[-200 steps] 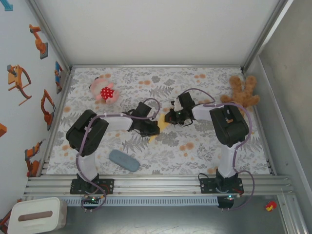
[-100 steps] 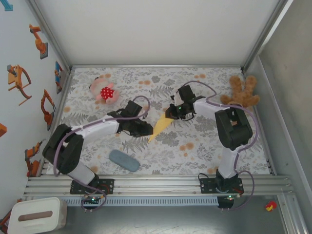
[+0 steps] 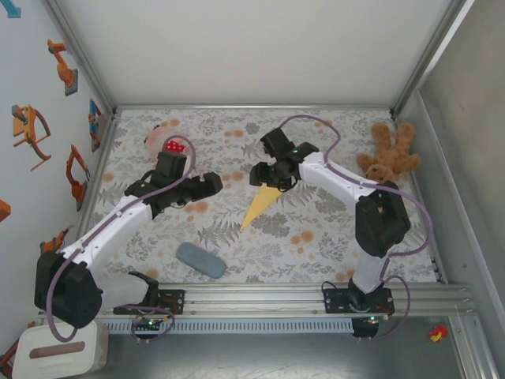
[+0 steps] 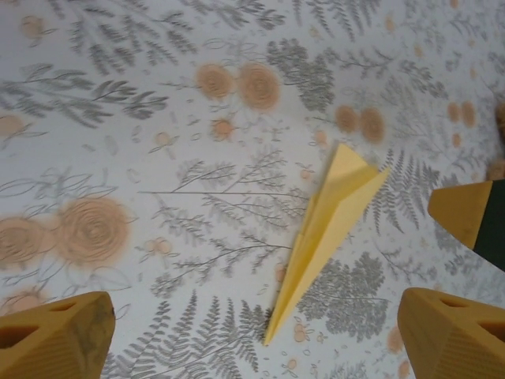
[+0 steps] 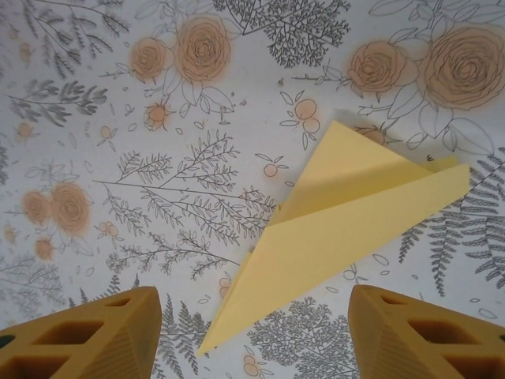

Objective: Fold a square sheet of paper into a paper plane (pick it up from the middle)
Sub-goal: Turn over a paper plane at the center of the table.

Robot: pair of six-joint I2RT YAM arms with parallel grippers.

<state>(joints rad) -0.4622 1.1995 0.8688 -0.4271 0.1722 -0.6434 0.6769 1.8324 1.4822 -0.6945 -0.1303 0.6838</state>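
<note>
Both arms stretch forward: left claw (image 3: 210, 185) wide open, empty, beside the slim, creased yellow paper plane (image 3: 257, 207); right claw (image 3: 267, 178) open, empty, over its blunt tail.

A flower-and-fern patterned cover lies over the bench (image 3: 316, 237); a brown teddy bear (image 3: 390, 150) sits at its far right corner, against the wall; a pink soft toy (image 3: 158, 140) with a red white-dotted patch lies far left; a grey-blue oblong pad (image 3: 200, 260) rests near the front edge, left of centre; orange robot-arm stickers (image 3: 31, 130) dot the left wall; a white box (image 3: 59, 347) stands below the bench's front left corner.
</note>
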